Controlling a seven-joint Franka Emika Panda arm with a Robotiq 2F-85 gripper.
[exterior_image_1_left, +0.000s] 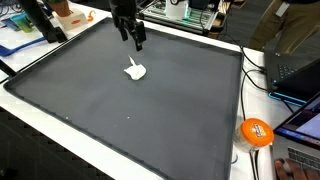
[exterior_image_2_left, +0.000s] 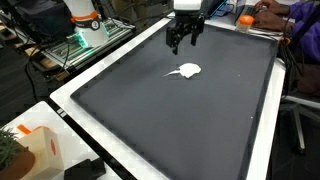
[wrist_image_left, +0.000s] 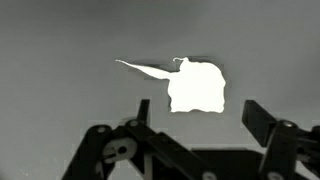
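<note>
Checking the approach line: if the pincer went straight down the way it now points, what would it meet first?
Probably the white crumpled piece on the dark mat. In the wrist view it lies just ahead of the open pincer, between its jaws. How far off is unclear.

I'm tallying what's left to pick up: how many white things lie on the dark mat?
1. The white thing lies on the mat, just below the open gripper. Both exterior views show no other; little could be hidden.

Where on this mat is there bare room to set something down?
The dark mat is bare from the white scrap to its near rim and on both sides. Crowded only beneath the hand and beyond the mat's edge, by the orange object.
</note>
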